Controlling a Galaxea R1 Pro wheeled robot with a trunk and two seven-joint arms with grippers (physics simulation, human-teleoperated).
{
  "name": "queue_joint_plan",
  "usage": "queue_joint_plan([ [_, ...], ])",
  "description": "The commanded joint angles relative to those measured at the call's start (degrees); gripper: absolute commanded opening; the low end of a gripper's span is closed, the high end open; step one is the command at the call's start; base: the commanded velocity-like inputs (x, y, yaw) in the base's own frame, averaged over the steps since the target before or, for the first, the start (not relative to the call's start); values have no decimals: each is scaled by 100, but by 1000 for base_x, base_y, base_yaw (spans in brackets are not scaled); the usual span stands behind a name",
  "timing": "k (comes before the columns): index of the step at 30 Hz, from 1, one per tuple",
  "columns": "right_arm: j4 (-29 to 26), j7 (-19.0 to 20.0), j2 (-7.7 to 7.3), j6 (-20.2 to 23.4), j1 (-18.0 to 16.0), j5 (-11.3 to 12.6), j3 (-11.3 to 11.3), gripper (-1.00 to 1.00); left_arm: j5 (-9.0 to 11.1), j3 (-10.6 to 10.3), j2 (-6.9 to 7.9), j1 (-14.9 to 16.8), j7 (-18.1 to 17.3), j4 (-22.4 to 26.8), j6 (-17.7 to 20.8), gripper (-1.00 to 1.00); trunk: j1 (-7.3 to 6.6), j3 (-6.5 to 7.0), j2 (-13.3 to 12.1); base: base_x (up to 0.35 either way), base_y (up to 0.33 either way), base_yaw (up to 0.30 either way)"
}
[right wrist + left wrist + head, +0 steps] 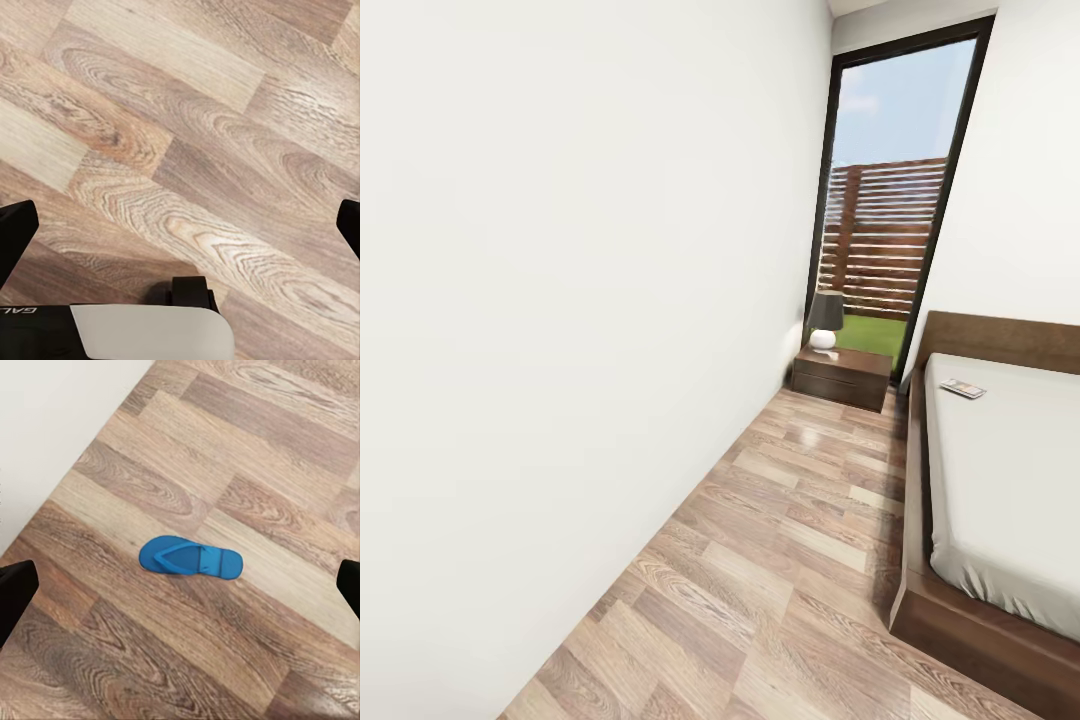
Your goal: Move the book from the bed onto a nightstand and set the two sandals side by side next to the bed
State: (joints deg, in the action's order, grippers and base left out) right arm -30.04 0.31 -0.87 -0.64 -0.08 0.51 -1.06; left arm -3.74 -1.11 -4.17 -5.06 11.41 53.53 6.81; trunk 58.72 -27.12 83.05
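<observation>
**Approaching the bed, one sandal below the left arm**

Looking ahead, the head view puts the book (pixel 963 389) at right on the bed (pixel 1010 480), the nightstand (pixel 841 377) beyond.

Left wrist: a blue sandal (pixel 190 557) lies mid-frame on the floor (pixel 247 450), fingers (pixel 15 589) wide; light, floppy, probably best pinched at the sole edge.

Right wrist: fingers (pixel 15 225) wide over bare planks.
</observation>
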Motion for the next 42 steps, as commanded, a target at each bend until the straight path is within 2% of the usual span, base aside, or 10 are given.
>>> queue_joint_plan([
  [1,-2,3,1,-7,-1,7,-8,100,-43,-12,2,0,32,31,42,100,0,-5,3,0,0,0],
  [5,2,3,0,-12,-1,9,-13,100,-120,-13,-2,76,39,97,51,100,0,-5,3,0,0,0],
  [7,5,2,-2,-14,-1,10,-16,100,-602,-30,-4,489,47,118,87,100,0,-5,3,0,0,0],
  [12,6,4,-6,-15,-1,10,-17,100,-1488,-245,-9,794,-77,70,197,100,0,-5,3,0,0,0],
  [13,13,4,-7,-15,-1,10,-17,100,-1793,-347,-12,874,-193,44,326,100,0,-5,3,0,0,0],
  [17,25,2,-9,-15,-1,10,-17,100,-2326,-518,-36,1067,-490,21,728,100,0,-5,3,0,0,0],
  [19,33,2,-11,-15,-1,10,-19,100,-2762,-640,-75,1277,-830,-3,1152,100,0,-5,3,0,0,0],
  [23,33,1,-15,-15,-1,10,-27,100,-3151,-702,-90,1445,-1179,-16,1383,100,0,-5,3,0,0,0],
  [33,34,-4,-18,-15,-1,10,-59,100,-4659,-1052,-129,1588,-1924,-40,1551,100,0,-5,3,0,0,0],
  [42,34,-4,-31,-18,-1,9,-68,100,-5554,-1196,-344,1630,-2341,-50,1593,100,0,-5,3,0,0,0],
])
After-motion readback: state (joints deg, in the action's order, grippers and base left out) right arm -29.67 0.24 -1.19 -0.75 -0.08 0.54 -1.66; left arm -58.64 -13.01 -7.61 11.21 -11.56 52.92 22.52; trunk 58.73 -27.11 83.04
